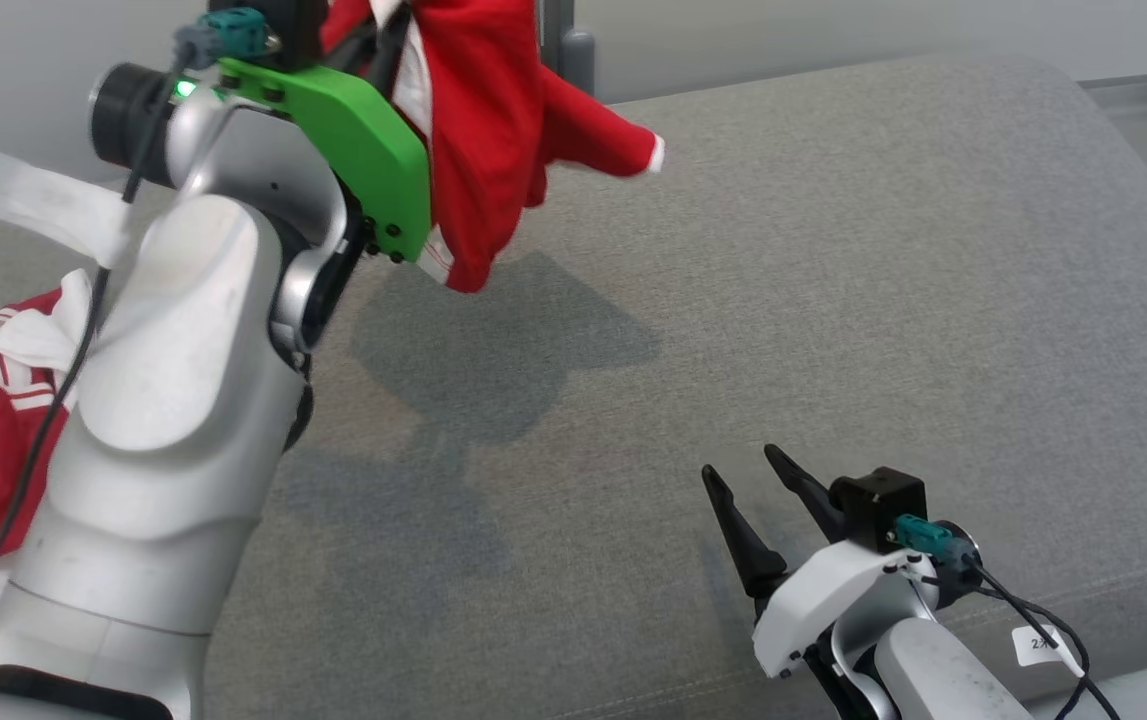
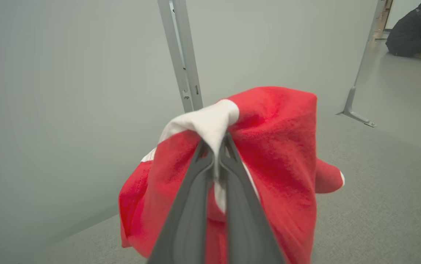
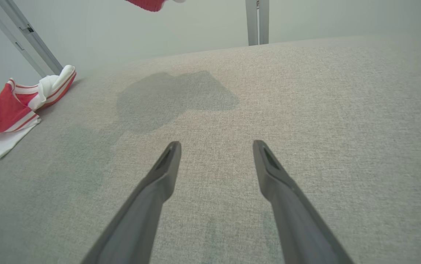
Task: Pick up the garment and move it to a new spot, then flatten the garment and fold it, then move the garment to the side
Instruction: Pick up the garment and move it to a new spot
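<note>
Our left claw (image 2: 216, 146) is clamped shut on a white-trimmed fold of the red garment (image 2: 276, 146). The garment hangs bunched below and around the claw, clear of the grey fabric surface (image 1: 833, 300), and its shadow (image 1: 503, 340) lies on the cloth underneath. Our right claw (image 1: 739, 460) stands wide open and empty, low over the surface and well apart from the hanging cloth. We judge that we are mid-carry toward the new spot. To do it well, we should bring the left claw down over the bare stretch ahead of the right claw, well away from the other red-and-white clothes (image 3: 4, 110) off to that claw's left. The lowest hem should touch first, then we draw the claw sideways so the cloth trails out rather than heaping. We cannot tell which edge is pinched, so the right claw should be ready to take the loose sleeve (image 1: 623, 145) for spreading.
</note>
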### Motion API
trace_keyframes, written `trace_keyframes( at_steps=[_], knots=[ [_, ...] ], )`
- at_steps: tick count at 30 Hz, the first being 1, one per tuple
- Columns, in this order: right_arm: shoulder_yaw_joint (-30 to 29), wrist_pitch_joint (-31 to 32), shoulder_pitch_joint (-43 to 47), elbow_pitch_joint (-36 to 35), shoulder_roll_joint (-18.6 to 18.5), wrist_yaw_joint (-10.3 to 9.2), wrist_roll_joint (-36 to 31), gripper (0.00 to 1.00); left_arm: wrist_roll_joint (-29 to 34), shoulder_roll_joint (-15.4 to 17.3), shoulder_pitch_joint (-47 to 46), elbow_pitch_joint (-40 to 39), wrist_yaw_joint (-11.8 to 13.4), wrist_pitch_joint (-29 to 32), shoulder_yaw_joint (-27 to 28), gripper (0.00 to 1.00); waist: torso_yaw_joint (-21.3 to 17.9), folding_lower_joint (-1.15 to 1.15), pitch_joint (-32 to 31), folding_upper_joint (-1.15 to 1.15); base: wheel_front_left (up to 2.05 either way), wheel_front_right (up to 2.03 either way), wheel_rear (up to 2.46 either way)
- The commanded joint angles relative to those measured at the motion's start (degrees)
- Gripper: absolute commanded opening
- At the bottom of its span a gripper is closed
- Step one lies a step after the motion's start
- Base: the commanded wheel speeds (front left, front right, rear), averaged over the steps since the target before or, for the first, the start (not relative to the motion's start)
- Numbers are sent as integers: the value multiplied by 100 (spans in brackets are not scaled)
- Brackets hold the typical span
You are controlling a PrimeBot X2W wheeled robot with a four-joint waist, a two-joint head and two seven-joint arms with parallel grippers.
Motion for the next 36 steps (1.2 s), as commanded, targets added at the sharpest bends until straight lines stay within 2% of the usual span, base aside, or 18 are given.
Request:
trace_keyframes(
  at_steps=[1,6,12,15,16,17,22,27,36],
  knots=[
    [-27,-56,-30,19,-13,-1,42,100,-87,-99,182,-80,-20,134,-71,0,-373,0,24,-1,0,0,0],
    [-69,-116,-83,49,-11,-1,85,100,-339,-266,601,-205,-77,542,-244,0,-625,0,199,-1,0,0,0],
    [58,-175,-166,96,-9,-1,175,100,-364,-38,928,227,68,656,-213,0,-832,0,328,-1,0,0,0],
    [99,-207,-205,128,-13,-1,201,100,-305,83,989,615,107,437,-165,0,-928,0,370,-1,0,0,0],
    [102,-214,-230,139,-12,-1,209,100,-274,125,1013,785,180,327,-127,28,-946,0,380,-1,0,0,0],
    [113,-225,-244,151,-11,-1,216,100,-249,153,1013,931,248,174,-81,100,-964,0,384,-1,0,0,0],
    [49,-248,-229,223,-11,-1,172,100,-148,137,963,1510,312,-523,-51,100,-911,0,329,-1,0,0,0],
    [7,-237,-153,288,-12,-1,129,100,-205,66,984,1852,272,-1027,-10,100,-663,0,140,-1,0,0,0],
    [-63,-130,74,290,-13,-1,50,100,-413,-8,1613,1888,202,-1258,-7,100,-184,0,-333,-1,0,0,0]
  ],
)
